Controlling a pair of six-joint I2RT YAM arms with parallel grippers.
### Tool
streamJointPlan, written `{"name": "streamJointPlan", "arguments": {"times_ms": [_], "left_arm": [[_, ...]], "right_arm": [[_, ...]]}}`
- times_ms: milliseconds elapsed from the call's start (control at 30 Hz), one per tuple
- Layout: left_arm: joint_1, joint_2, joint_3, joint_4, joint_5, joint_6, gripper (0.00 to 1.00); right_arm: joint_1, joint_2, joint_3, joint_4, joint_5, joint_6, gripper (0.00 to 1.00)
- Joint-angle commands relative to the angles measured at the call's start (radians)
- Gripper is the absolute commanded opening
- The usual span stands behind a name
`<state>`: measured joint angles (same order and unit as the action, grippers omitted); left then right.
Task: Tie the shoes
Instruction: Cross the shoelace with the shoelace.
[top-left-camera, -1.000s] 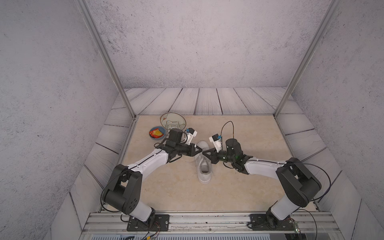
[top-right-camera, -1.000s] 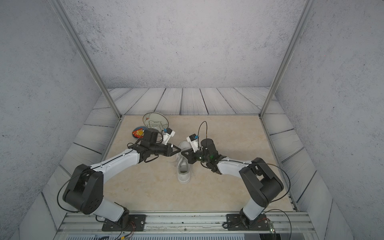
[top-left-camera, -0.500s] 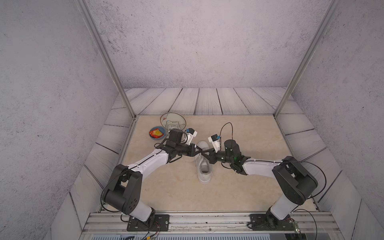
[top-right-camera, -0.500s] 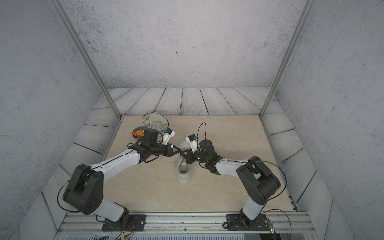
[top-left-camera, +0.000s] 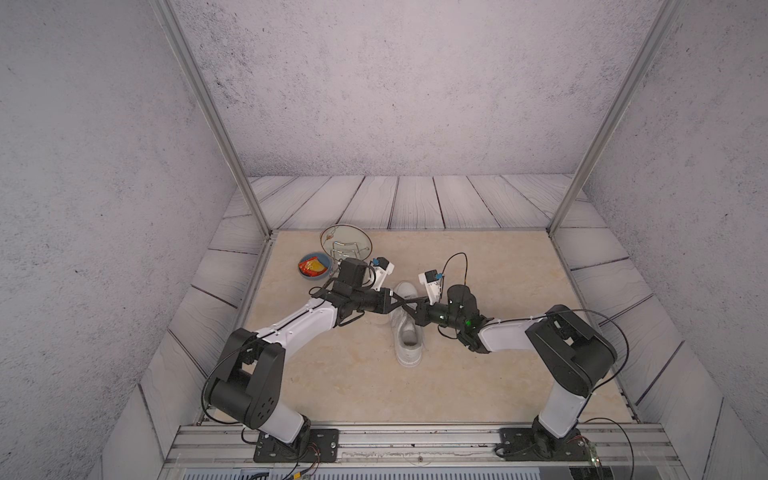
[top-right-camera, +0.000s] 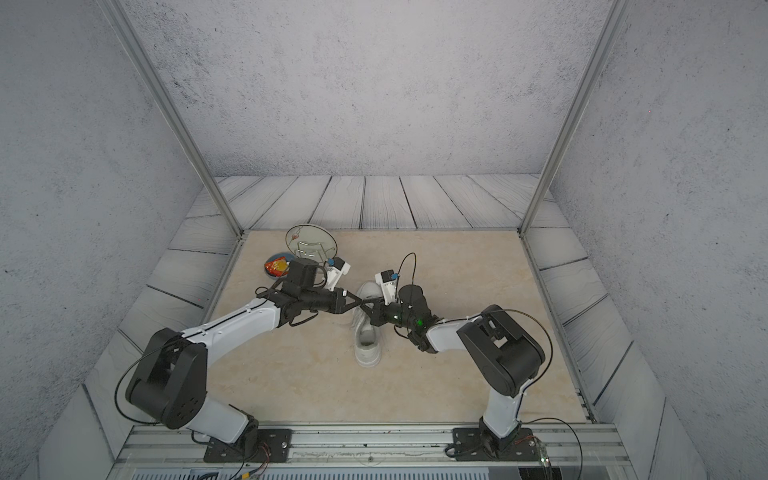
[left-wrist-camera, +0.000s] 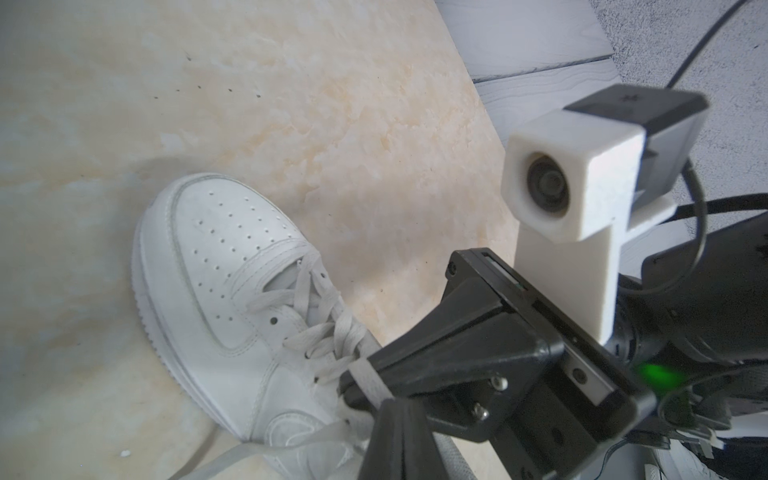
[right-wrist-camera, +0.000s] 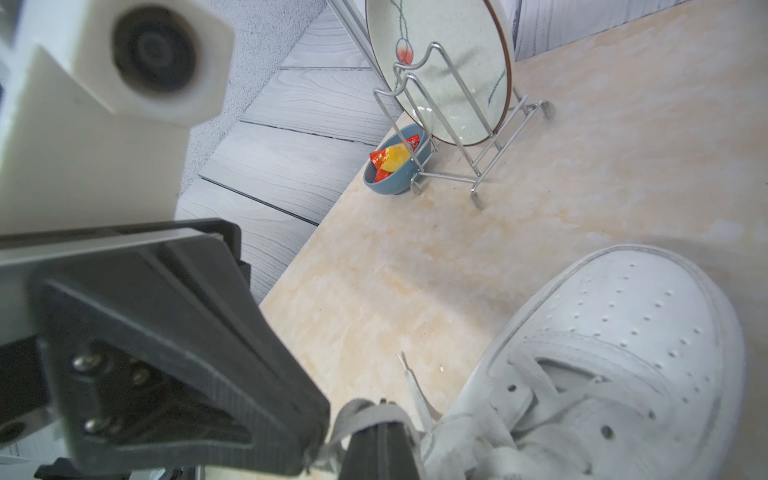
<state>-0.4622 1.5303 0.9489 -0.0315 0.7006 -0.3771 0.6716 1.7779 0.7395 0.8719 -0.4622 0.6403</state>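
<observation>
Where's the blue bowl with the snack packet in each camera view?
Both top views: blue bowl beside the racked plate, on its left.
Left wrist: not in it.
Right wrist: blue bowl right beside the racked plate.
Shared landmark: the white sneaker, in every view.

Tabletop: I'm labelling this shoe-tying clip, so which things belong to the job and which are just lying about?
Job: all-white low-top sneaker, long flat white laces, left gripper, right gripper.
Lying about: speckled round plate, silver wire rack, small blue bowl holding red and yellow snack packets.
</observation>
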Motion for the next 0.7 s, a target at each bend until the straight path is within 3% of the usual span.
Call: {"name": "streamJointPlan", "arguments": {"times_ms": [0, 167, 467, 667], "left_arm": [[-0.006, -0.015, -0.012, 0.014, 0.002, -0.006, 0.00], [-0.006, -0.013, -0.013, 0.011, -0.001, -0.009, 0.00], [-0.004, -0.099, 0.019, -0.127, -0.094, 0.087, 0.31], [0.009, -0.184, -0.002, -0.173, -0.223, 0.091, 0.40]], "right_arm": [[0.008, 0.050, -0.002, 0.083, 0.033, 0.045, 0.00], [0.010, 0.069, -0.008, 0.116, 0.039, 0.064, 0.00], [0.011, 0.074, -0.019, 0.114, 0.047, 0.058, 0.00], [0.013, 0.079, -0.016, 0.119, 0.041, 0.061, 0.00]]}}
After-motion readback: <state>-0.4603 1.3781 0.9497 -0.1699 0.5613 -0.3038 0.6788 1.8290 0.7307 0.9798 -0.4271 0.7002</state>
